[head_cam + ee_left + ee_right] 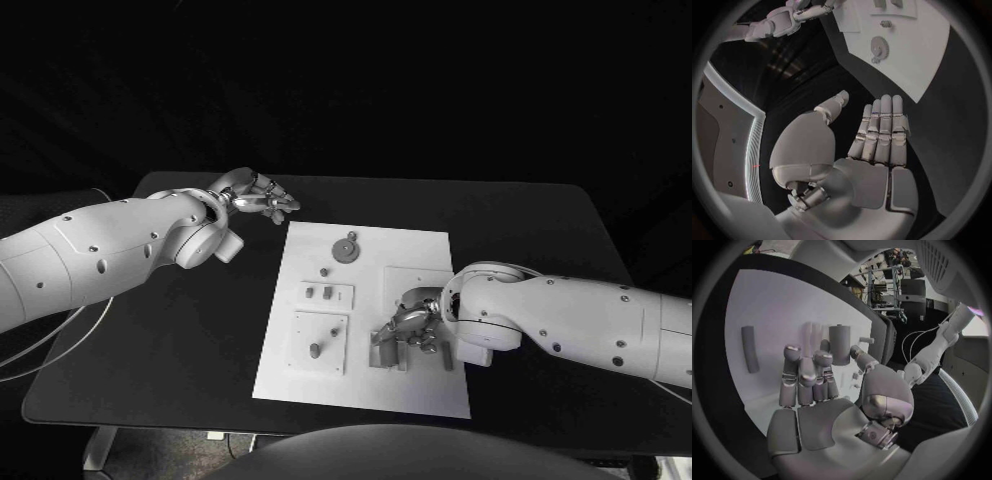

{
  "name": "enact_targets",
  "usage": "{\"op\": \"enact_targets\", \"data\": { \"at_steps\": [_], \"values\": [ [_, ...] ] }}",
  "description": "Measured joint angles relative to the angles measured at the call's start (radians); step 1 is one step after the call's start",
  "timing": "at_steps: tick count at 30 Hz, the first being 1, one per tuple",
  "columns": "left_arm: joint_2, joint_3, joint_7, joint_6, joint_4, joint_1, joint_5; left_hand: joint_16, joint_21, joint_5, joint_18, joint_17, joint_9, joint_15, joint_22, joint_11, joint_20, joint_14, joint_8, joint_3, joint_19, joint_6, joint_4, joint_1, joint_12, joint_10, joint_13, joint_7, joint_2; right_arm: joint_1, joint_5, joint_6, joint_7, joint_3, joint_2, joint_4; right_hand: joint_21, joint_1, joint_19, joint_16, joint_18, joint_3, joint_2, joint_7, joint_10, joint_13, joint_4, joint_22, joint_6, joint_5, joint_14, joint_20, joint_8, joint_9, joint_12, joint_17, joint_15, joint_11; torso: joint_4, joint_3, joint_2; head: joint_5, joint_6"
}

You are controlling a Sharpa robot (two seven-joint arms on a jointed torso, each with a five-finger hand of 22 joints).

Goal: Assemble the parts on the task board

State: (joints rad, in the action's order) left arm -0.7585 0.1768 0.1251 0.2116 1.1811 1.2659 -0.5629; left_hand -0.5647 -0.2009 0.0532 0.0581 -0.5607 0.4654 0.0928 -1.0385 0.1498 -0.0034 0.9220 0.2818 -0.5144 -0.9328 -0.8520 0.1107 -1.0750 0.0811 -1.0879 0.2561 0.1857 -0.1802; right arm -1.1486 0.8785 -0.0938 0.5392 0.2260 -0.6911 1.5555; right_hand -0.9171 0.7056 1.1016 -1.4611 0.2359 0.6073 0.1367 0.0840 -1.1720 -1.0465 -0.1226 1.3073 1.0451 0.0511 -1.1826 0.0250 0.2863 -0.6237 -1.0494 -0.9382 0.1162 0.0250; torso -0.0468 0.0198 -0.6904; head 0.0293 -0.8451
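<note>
Right hand (408,330) over parts (387,350), perhaps touching

White screw-dotted arms (101,255), silver fingers (882,127)

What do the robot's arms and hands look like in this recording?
Both arms are smooth white rounded shells dotted with small dark screw holes. Each ends in a silver metallic hand: the left hand and right hand have segmented fingers and pale grey palm plates. A thin pale cable loops below the left arm.
</note>
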Motion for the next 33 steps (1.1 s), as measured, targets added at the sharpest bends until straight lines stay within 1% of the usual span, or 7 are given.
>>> {"op": "enact_targets", "data": {
  "at_steps": [4,13,17,20,21,28,33],
  "values": [
    [0.000,0.000,0.000,0.000,0.000,0.000,0.000,0.000,0.000,0.000,-0.004,-0.001,0.000,0.000,0.000,0.000,0.000,0.000,0.000,0.000,0.000,0.000,0.000,0.000,0.000,0.000,0.000,0.000,0.000,0.000,0.002,-0.001,0.000,0.000,0.000,0.000,0.000,-0.008,0.000,0.000,0.000,0.010,0.009,0.001,0.004,-0.001,0.011,0.000,-0.002,0.000,0.002,0.000,-0.005,0.000,0.000,0.000,0.001,-0.003,0.0000,-0.0001,0.000,0.000,0.000],
    [0.000,0.000,0.000,0.000,0.001,0.000,0.000,0.000,0.000,0.000,-0.004,-0.002,-0.001,0.000,-0.001,0.000,0.000,0.000,0.000,0.000,0.000,0.000,0.000,0.000,0.000,0.000,0.000,0.000,0.000,0.000,0.006,-0.001,-0.001,0.000,0.000,0.001,0.000,-0.005,-0.003,0.000,0.000,0.024,0.047,0.005,0.011,-0.003,0.038,0.000,-0.012,0.000,0.006,0.000,-0.010,-0.004,0.000,0.000,0.001,-0.004,0.0000,-0.0005,0.000,0.001,-0.001],
    [0.000,0.000,-0.001,0.000,0.001,0.000,0.000,0.000,0.004,0.000,-0.004,-0.003,-0.001,0.000,-0.001,0.000,0.000,0.000,0.000,0.000,0.000,0.000,0.000,0.000,0.000,0.000,0.000,0.000,0.000,0.000,0.007,-0.001,-0.001,0.000,-0.001,0.001,0.000,-0.006,-0.003,0.000,0.000,0.034,0.084,0.007,0.011,-0.005,0.068,0.000,-0.014,0.000,0.007,-0.001,-0.011,-0.009,0.000,-0.001,0.000,-0.004,0.0001,-0.0005,0.000,0.001,0.000],
    [0.000,0.000,-0.001,0.000,0.000,0.000,0.000,0.000,0.004,0.000,-0.005,-0.003,-0.001,0.000,-0.001,0.000,0.000,0.000,0.000,0.000,0.000,0.000,0.000,0.000,0.000,0.000,0.000,0.000,0.000,0.000,0.007,-0.001,-0.001,0.000,-0.001,0.001,0.000,-0.005,-0.003,0.000,0.000,0.040,0.091,0.007,0.011,-0.005,0.082,0.000,-0.021,0.000,0.010,-0.001,-0.011,-0.012,0.000,-0.001,0.001,-0.004,0.0003,-0.0006,0.000,0.001,0.000],
    [0.000,0.000,-0.001,0.000,0.000,0.000,0.000,0.000,0.004,0.000,-0.005,-0.003,-0.001,0.000,-0.001,0.000,0.000,0.000,0.000,0.000,0.000,0.000,0.000,0.000,0.000,0.000,0.000,0.000,0.000,0.000,0.007,-0.001,-0.001,0.000,-0.001,0.001,0.000,-0.004,-0.003,0.000,0.000,0.042,0.099,0.007,0.011,-0.005,0.086,0.000,-0.021,0.000,0.010,-0.001,-0.011,-0.014,0.000,-0.001,0.001,-0.004,0.0004,-0.0006,0.000,0.001,0.000],
    [0.000,0.000,-0.001,0.000,0.000,0.000,0.000,0.000,0.004,0.000,-0.005,-0.004,-0.001,0.000,-0.002,0.000,0.000,0.000,0.000,0.000,0.000,0.000,0.000,0.000,0.000,0.000,0.000,0.000,0.000,0.000,0.008,-0.002,-0.002,0.000,-0.001,0.001,0.000,-0.005,-0.005,0.000,0.000,0.045,0.108,0.007,0.014,-0.006,0.108,0.000,-0.021,0.000,0.013,-0.002,-0.011,-0.019,0.000,-0.002,0.002,-0.007,0.0003,-0.0005,0.000,0.000,-0.001],
    [0.000,0.000,-0.001,0.000,0.000,0.000,0.000,0.000,0.004,0.000,-0.005,-0.004,-0.001,0.000,-0.002,0.000,0.000,0.000,0.000,0.000,0.000,0.000,0.000,0.000,0.000,0.000,0.000,0.000,0.000,0.000,0.008,-0.002,-0.003,0.000,-0.001,0.001,0.000,-0.005,-0.005,0.000,0.000,0.044,0.108,0.007,0.014,-0.006,0.110,0.000,-0.021,-0.001,0.013,-0.002,-0.011,-0.020,0.000,-0.002,0.001,-0.007,0.0002,-0.0005,0.000,0.000,-0.002]
  ]
}}
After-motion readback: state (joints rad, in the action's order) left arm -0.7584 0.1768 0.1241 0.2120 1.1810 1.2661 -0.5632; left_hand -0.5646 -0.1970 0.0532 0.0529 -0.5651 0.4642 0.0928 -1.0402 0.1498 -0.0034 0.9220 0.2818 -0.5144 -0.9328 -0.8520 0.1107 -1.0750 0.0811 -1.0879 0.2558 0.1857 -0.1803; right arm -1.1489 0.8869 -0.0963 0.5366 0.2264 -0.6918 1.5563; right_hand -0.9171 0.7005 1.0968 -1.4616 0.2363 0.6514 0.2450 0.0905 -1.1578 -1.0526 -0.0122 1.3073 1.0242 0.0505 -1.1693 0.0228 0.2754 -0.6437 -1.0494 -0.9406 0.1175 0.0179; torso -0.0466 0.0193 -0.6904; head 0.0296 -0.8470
